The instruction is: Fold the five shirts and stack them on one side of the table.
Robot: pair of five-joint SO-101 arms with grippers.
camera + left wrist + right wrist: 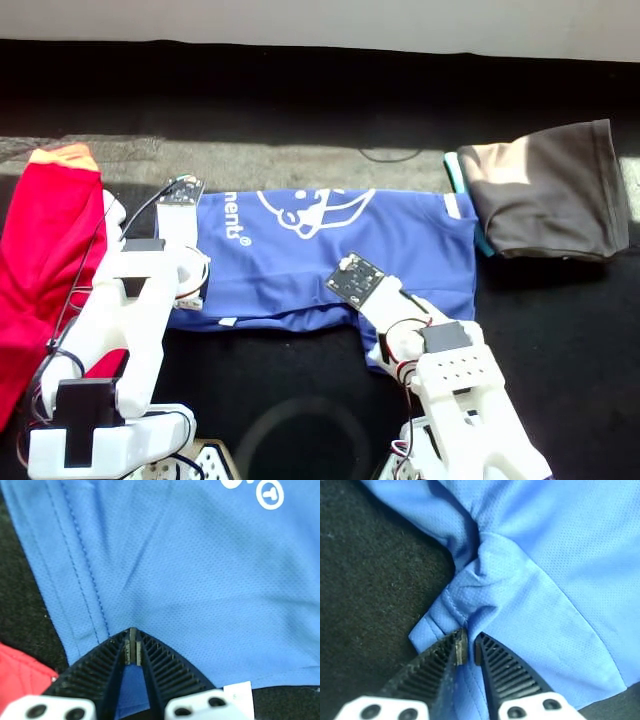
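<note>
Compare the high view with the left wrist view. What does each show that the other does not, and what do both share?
Only the high view: the folded brown shirt at the table's far right, and the right arm over the near edge of the blue shirt.

Only the left wrist view: the left gripper pinching a fold of blue fabric, the stitched seam beside it, and a small white tag.

Both: the blue shirt, the red shirt next to it, and the black cloth beneath.
</note>
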